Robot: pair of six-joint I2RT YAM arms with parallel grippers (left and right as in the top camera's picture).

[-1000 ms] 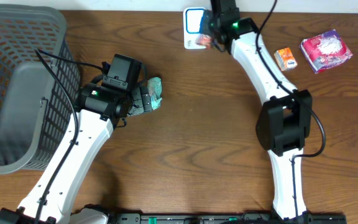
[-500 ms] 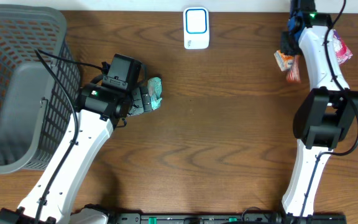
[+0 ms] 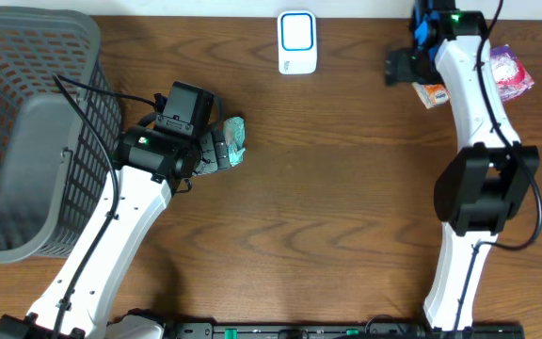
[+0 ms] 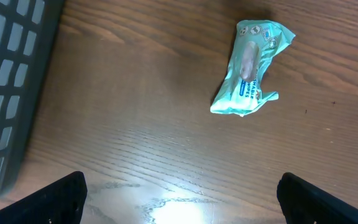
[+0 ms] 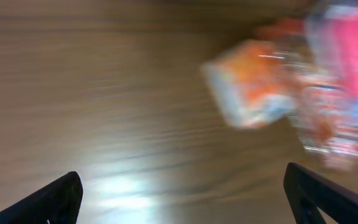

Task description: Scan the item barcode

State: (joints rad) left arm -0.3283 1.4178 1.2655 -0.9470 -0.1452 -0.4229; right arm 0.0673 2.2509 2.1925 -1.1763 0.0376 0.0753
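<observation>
We judge the next move to turn on the teal wipes packet (image 4: 248,68), which lies on the bare wooden table (image 3: 327,188) just ahead of the left gripper (image 4: 182,202) and a little to the right of its centre line. Its long axis runs almost along the line of reach, leaning slightly aside, so the jaws would close across its narrow width. That claw is spread wide and holds nothing. The right gripper (image 5: 182,196) is also spread and empty, near the far right edge of the table. An orange packet (image 5: 247,93) lies ahead of it and to the right, touching or just beside a pink packet (image 5: 347,56), though the wrist view is too blurred to tell which. The left arm is much nearer the wipes, and the right arm much nearer the orange packet. The white barcode scanner (image 3: 297,42) with its blue-outlined face sits at the far edge between the two arms. The wipes packet is soft, glossy film, crinkled and crimped at both ends, and we expect it to yield when pinched. The dark basket (image 3: 26,56) is a rigid plastic grid.
</observation>
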